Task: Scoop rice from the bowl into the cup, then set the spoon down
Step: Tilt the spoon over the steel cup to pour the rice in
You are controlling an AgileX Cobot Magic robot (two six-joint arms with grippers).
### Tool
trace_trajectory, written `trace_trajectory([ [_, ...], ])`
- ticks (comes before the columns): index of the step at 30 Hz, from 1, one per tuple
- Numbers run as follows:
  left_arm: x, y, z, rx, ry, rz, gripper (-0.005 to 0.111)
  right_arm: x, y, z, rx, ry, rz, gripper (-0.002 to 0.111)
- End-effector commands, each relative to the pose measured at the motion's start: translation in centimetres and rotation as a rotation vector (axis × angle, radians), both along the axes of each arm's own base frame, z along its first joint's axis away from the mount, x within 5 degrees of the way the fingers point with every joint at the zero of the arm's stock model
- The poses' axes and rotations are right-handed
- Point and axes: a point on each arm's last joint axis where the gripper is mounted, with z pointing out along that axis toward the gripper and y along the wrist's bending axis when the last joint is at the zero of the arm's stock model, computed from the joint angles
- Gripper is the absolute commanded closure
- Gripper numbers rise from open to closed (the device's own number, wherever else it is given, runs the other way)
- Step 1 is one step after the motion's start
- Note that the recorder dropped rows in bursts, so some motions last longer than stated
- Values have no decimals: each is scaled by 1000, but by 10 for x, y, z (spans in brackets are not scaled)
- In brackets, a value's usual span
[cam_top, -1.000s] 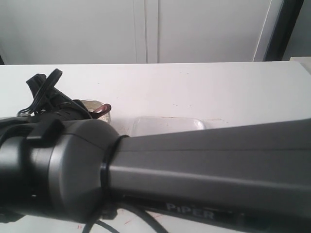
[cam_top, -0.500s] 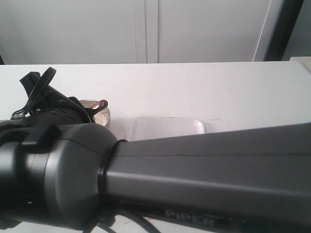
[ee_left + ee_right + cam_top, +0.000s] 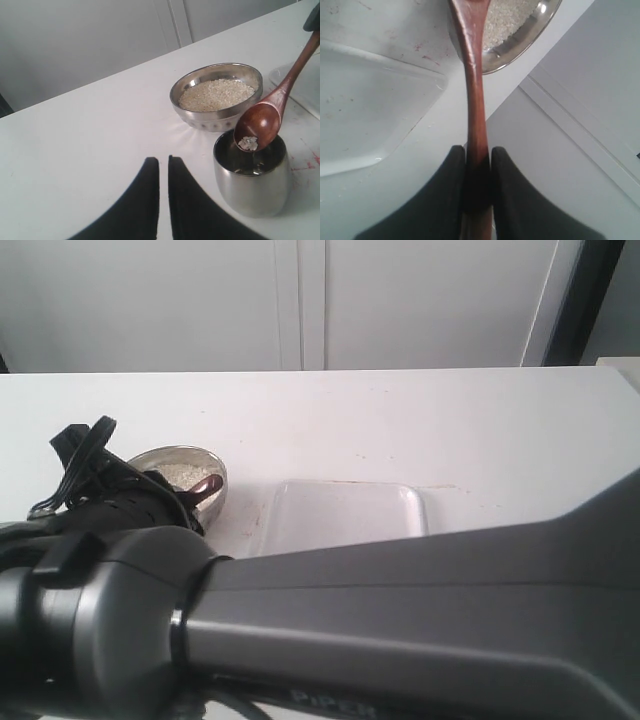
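i have the right gripper (image 3: 478, 150) clamped on the thin end of the wooden spoon (image 3: 272, 102), its jaws pressed against both sides of the handle. that far-back grip keeps the gripper away from the cup (image 3: 252, 185). the spoon's oval head hangs just over the cup's mouth, so what slides off should fall inside. the head is tipped with its hollow facing up at a slant, and only a small clump of rice (image 3: 248, 143) clings to its lower lip. the long axis slants: head low over the cup, handle climbing up and away to the gripper.

the ribbed steel bowl (image 3: 215, 120) stands just beside the cup, keeping the carry short. in the exterior view it sits left of centre, and a clear plastic tray (image 3: 345, 515) lies in the middle. the arm hides the cup there.

the left gripper (image 3: 163, 162) is slightly open, holding nothing, near the cup above the white counter (image 3: 75, 135).
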Motion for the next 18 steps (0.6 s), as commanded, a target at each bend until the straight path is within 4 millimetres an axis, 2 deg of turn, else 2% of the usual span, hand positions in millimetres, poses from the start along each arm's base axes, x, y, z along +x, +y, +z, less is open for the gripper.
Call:
trace_trajectory([
  [1,0,0,2,-9,-9,-4,92,0,-1,1,-11,-17,2,108],
  [18,0,0,2,-9,-9,-4,92,-5,4,4,44,-59,-12,108],
])
